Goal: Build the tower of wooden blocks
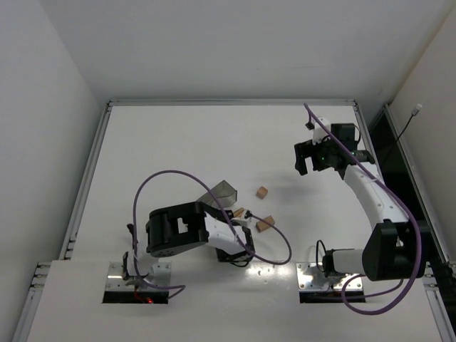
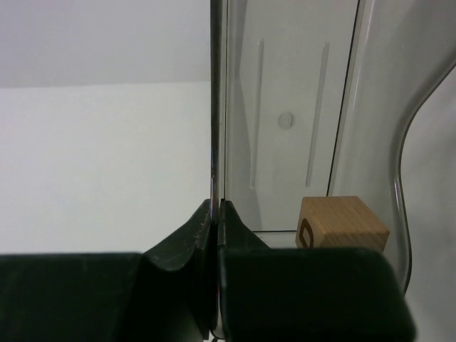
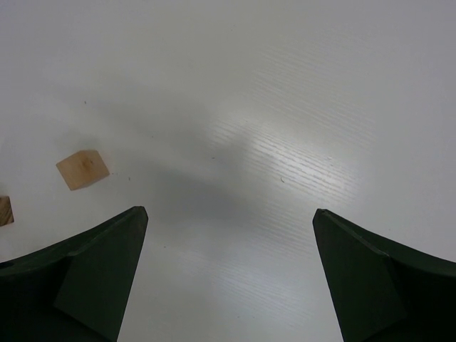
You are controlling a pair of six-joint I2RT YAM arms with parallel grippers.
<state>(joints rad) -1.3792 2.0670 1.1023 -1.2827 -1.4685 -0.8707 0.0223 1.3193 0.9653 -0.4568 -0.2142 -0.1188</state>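
Left gripper (image 2: 217,214) has its fingers pinched shut on the thin wall of the bin (image 2: 285,107), which is dark see-through plastic. Through that wall you can see one block (image 2: 342,224), a tan wooden cube with a dark letter-like mark on one face. Can't tell if it's inside the bin or just past it.

Right gripper (image 3: 228,228) is spread wide, holding nothing, well right of the bin and farther back.

From above, three blocks (image 1: 263,192) lie loose just right of the bin, none stacked. The table (image 1: 178,142) beyond the bin is open up to the far edge.

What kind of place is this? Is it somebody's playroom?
Probably a robot lab bench: a white table boxed by white walls, the left arm and right arm bolted at its edge, plus wood blocks and a plastic bin.
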